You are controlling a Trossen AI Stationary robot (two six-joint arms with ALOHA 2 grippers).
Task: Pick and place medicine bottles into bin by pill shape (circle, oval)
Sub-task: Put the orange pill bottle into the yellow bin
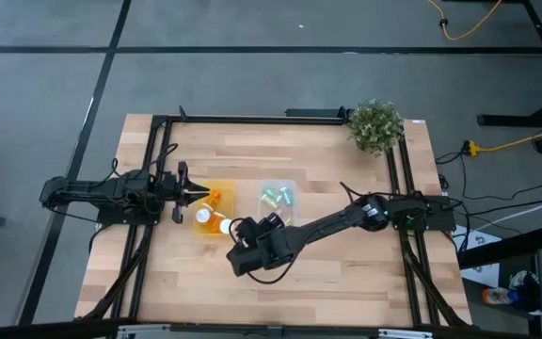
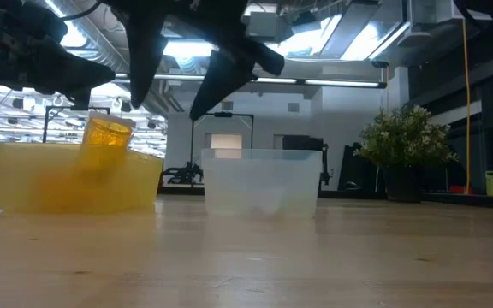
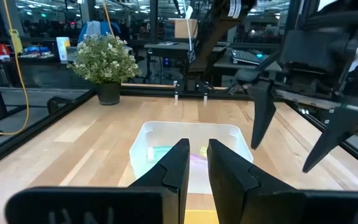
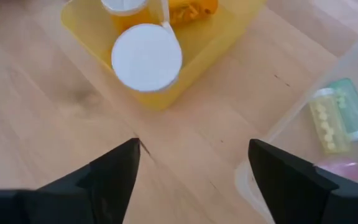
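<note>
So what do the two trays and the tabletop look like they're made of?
Yellow tray: translucent plastic, probably; the bottles show through its wall. Clear tray: frosted, colourless plastic, by its look. Tabletop: pale wood in jointed strips with visible grain, smooth and matte, possibly butcher block.

The counter (image 1: 346, 264) is pale wood in planks, smooth and matt. The yellow tray (image 4: 210, 43) is glossy translucent plastic, the clear tray (image 2: 264, 181) colourless plastic. Orange bottles (image 1: 213, 199) are see-through plastic with smooth white caps (image 4: 146, 57).
</note>
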